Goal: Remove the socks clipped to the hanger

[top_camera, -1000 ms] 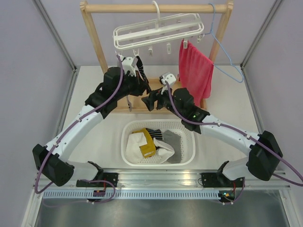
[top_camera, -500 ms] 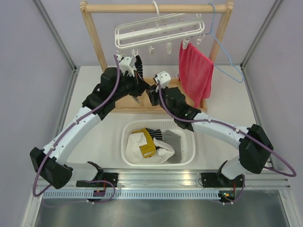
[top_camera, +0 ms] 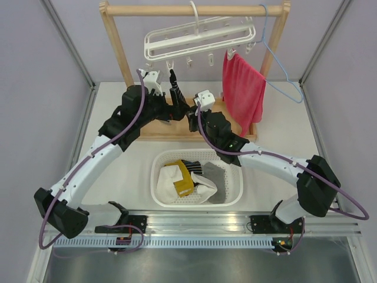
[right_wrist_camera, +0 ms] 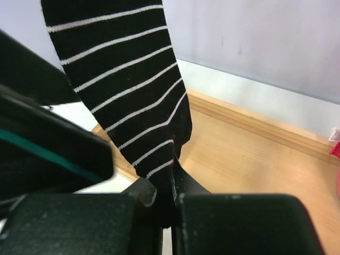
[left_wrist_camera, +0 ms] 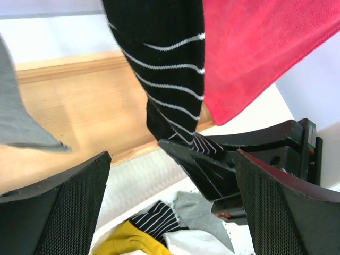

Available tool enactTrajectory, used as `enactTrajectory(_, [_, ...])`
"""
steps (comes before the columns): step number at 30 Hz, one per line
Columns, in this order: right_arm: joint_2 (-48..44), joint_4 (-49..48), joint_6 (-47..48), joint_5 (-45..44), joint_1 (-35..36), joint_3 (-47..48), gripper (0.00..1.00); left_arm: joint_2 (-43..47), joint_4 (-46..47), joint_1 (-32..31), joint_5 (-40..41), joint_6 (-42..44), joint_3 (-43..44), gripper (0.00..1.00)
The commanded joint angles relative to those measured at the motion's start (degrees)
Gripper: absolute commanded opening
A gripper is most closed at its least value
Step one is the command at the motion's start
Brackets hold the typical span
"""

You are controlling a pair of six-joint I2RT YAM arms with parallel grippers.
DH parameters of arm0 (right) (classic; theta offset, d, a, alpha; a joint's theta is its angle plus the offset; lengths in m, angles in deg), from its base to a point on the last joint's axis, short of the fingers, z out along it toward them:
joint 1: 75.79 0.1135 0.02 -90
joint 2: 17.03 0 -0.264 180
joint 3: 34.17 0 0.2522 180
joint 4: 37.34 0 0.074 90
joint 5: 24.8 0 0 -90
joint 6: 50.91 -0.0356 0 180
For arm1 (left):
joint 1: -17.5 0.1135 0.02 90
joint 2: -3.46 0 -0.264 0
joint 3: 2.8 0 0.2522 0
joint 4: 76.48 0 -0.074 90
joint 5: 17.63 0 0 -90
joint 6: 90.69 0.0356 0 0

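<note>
The right gripper (right_wrist_camera: 167, 197) is clenching its jaws on the bottom end of the black-and-white striped sock (right_wrist_camera: 119, 79), its arm reaching up over the wooden rack base (right_wrist_camera: 249, 159). The left gripper (left_wrist_camera: 172, 154) is holding its jaws spread wide, facing the same sock. The sock is hanging below the white clip hanger (top_camera: 197, 36), beside the red towel (top_camera: 242, 88). Other socks (top_camera: 188, 183) are lying in the white basket (top_camera: 237, 194).
</note>
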Motion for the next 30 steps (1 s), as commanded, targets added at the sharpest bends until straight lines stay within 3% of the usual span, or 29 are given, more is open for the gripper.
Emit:
enactTrajectory(1, [-1.1,-2.1,-0.1,-0.8,0.6,-0.5,0.01,4.5,-2.1,-0.5,5.7,2.3,1.1,1.00])
enactTrajectory(7, [-0.5,-1.0,-0.2,-0.9,1.1,-0.5,0.01,7.0,-3.7,1.0,10.0,3.3,1.9,1.00])
enactTrajectory(12, [-0.8,-0.6,0.1,-1.1,1.3,-1.2,0.01,5.4,-4.0,1.3,10.8,3.5,7.5,1.00])
enactTrajectory(23, [-0.3,-1.0,0.6,-1.8,1.4,-1.7,0.01,-6.4,-8.4,0.2,15.0,6.5,25.9,1.00])
enactTrajectory(30, [0.1,-0.8,1.1,-2.2,1.4,-1.8,0.01,-12.6,-9.9,-3.2,23.1,9.8,30.1,1.00])
